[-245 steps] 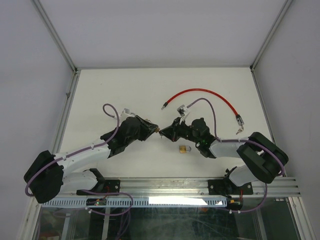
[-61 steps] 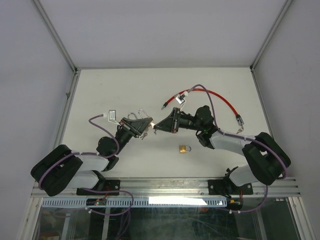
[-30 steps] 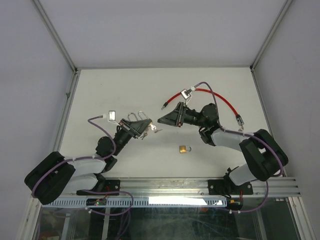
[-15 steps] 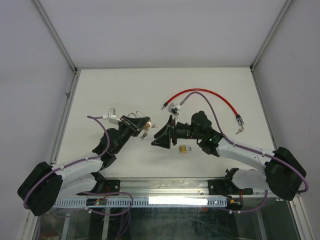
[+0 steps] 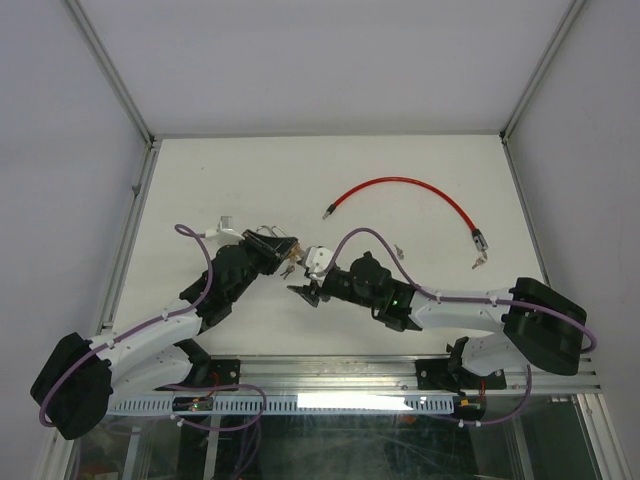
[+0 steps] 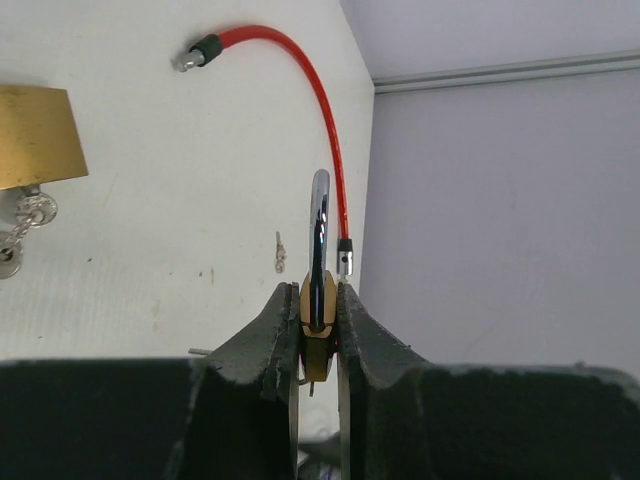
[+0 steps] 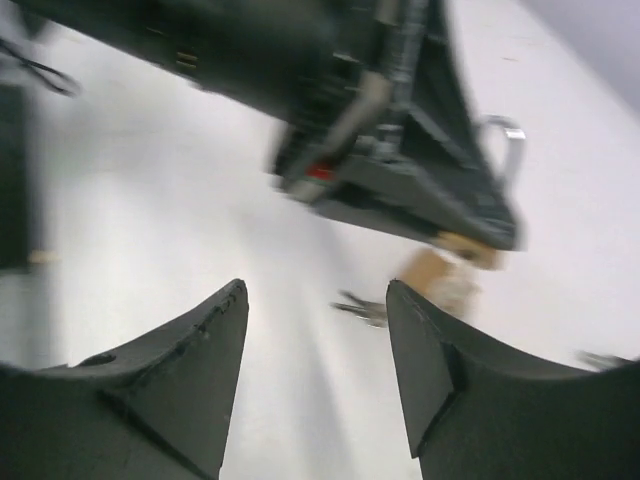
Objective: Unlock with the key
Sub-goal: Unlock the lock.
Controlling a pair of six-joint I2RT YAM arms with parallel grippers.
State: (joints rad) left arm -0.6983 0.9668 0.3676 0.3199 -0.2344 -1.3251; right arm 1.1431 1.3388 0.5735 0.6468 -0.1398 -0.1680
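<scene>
**Left gripper** (image 6: pixel 318 292): closed narrow on the flat faces of a small brass padlock (image 6: pixel 318 318). The padlock is seen edge-on, chrome shackle pointing away from the fingers.

**Right gripper** (image 7: pixel 316 290): jaws apart with nothing between them, facing the left one. This view is blurred.

**Further out:** a second brass lock (image 6: pixel 30 135) is up off the table (image 6: pixel 150 150) at the edge of the left wrist view, with keys (image 6: pixel 22 225) beside it. I cannot tell whether one sits in its keyway. A red cable (image 6: pixel 310 90) lies well beyond.

**Handling (judged):**
- The padlock looks rigid, dense for its size and smooth-faced. Hold the body and leave the keyway and shackle free.
- The keys look thin, light and loosely linked, so they are likely to swing. Take one by its flat head.

**Versus half a second ago:** the right gripper has moved across toward the left one and risen a little. The left gripper has kept its hold.
</scene>
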